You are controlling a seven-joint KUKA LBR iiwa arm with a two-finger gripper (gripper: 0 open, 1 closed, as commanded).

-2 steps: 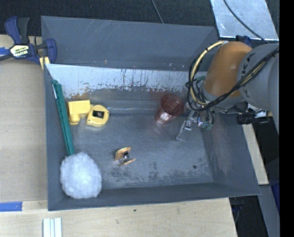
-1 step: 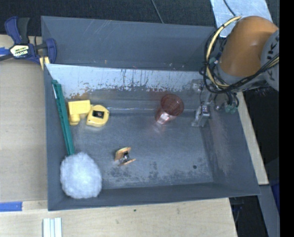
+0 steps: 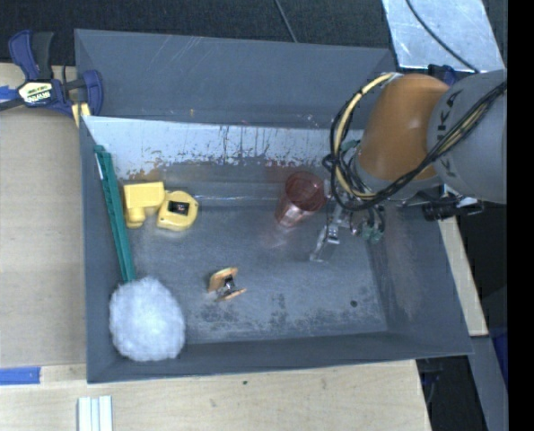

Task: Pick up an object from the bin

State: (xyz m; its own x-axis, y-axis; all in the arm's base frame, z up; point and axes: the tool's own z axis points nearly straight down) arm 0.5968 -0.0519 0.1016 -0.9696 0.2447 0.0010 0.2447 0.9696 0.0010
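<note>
Gripper (image 3: 328, 239) sits low at the bin's (image 3: 231, 79) right, how open you can't tell, nothing visibly held; brown clip (image 3: 223, 284) mid-floor, then the translucent red cup (image 3: 301, 197) just beside the gripper, so bump that and it may skid away

Dark, finely textured ground (image 3: 186, 3) runs across the top, behind the grey metal bin (image 3: 249, 79). A pale, wood-toned surface (image 3: 33, 241) lies at the bin's left and along its near edge. Light brightens the bin's far wall. A crinkled silvery sheet (image 3: 437, 21) lies at the upper right.
</note>
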